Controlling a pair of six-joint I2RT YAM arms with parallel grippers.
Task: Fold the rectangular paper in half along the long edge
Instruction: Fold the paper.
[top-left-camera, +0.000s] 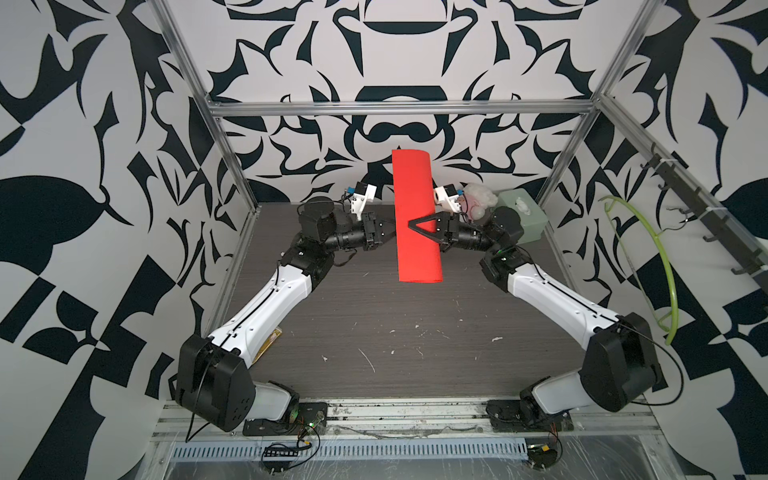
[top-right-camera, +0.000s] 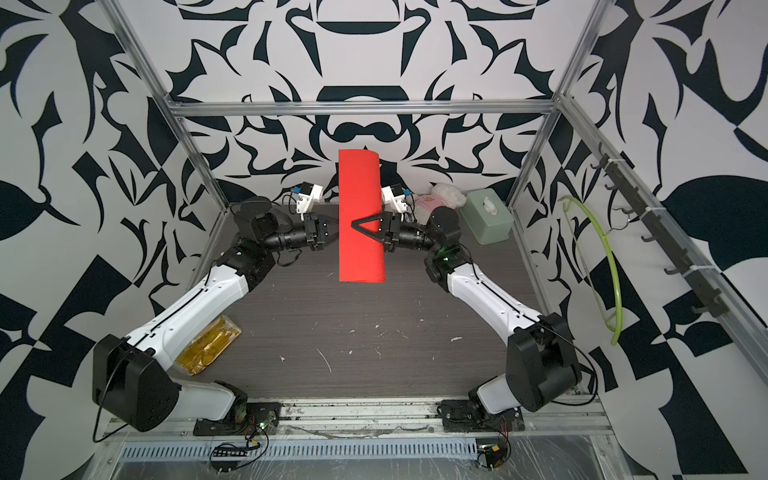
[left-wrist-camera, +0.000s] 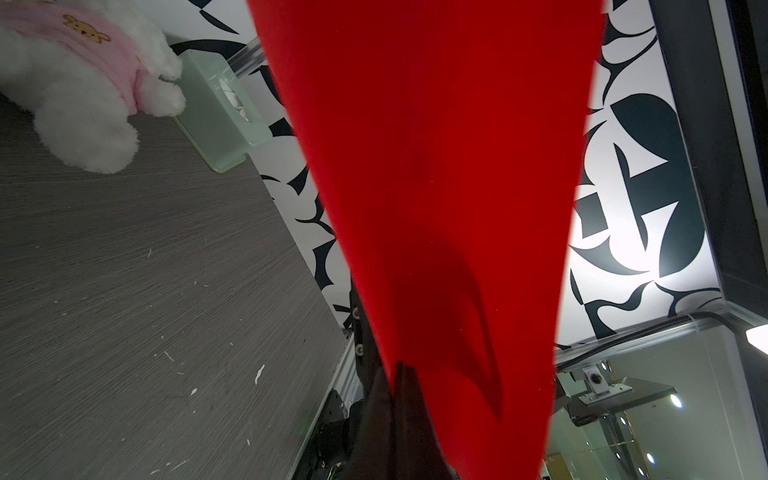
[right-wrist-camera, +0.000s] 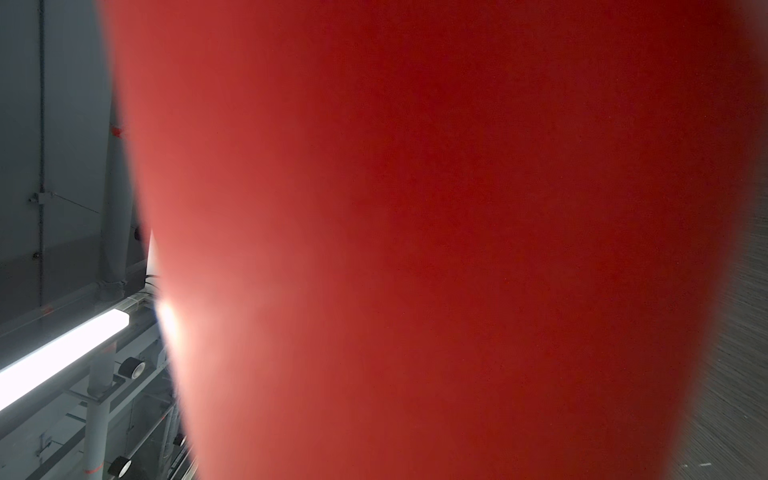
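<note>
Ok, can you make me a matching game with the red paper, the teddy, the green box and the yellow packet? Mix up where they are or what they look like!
Things:
1. red paper
2. white teddy
3. pale green box
4. yellow packet

Clues:
A. lies partly under the left arm
B. wears a pink top
C. held up above the table, curved over
D. stands in the table's far right corner

Pairs: 1-C, 2-B, 3-D, 4-A

Dark wood-grain table (top-left-camera: 374, 324) carries plush bear (left-wrist-camera: 83, 83), green box (top-right-camera: 488, 220), gold packet (top-right-camera: 210, 345)
</note>
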